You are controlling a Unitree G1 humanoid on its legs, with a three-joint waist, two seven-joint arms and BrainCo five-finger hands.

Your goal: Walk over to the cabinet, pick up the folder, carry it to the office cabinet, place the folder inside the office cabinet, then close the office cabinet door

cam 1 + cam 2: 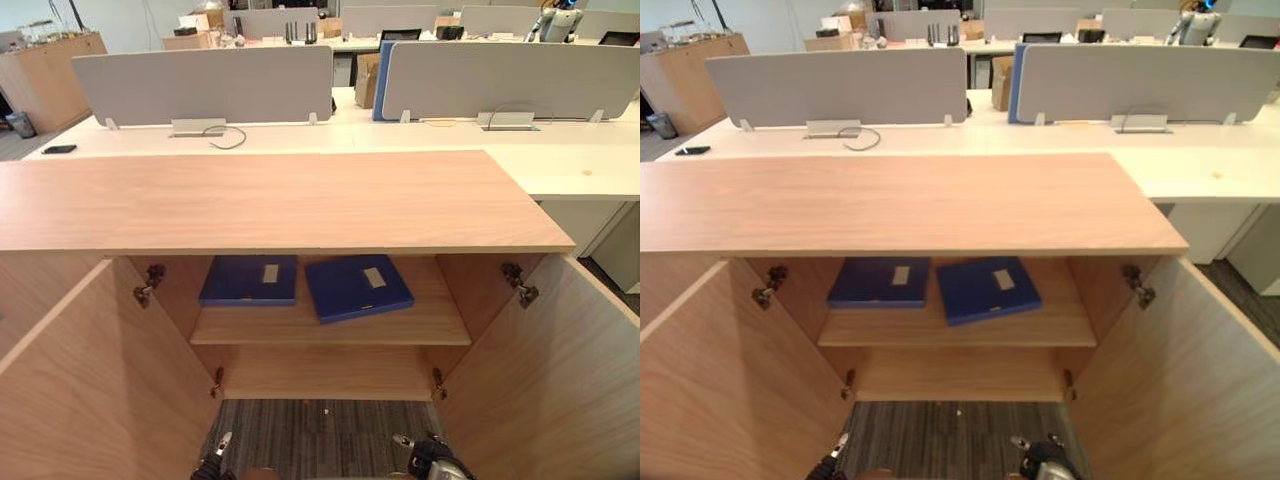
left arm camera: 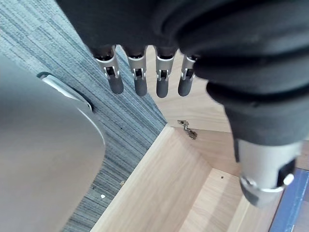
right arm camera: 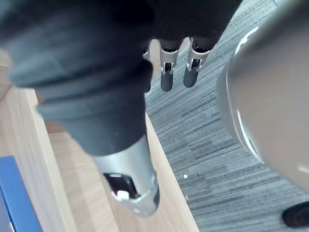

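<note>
A wooden cabinet [image 1: 270, 200] stands in front of me with both doors swung wide. Two dark blue folders lie flat on its upper shelf [image 1: 330, 328]: one [image 1: 249, 279] on the left, the other [image 1: 358, 287] on the right, turned slightly askew. My left hand [image 1: 213, 462] and right hand [image 1: 430, 460] hang low over the carpet before the cabinet, well below the shelf. In the left wrist view the left hand [image 2: 140, 79] has straight fingers and holds nothing. The right hand [image 3: 166, 72] is likewise open and bare, with a folder's blue edge [image 3: 17, 198] beyond it.
The left door [image 1: 90, 390] and right door [image 1: 550, 370] flank the gap where my hands hang. Behind the cabinet run white desks with grey dividers [image 1: 205, 85]; a black phone [image 1: 59, 149] lies on one. A second wooden cabinet [image 1: 45, 75] stands far left.
</note>
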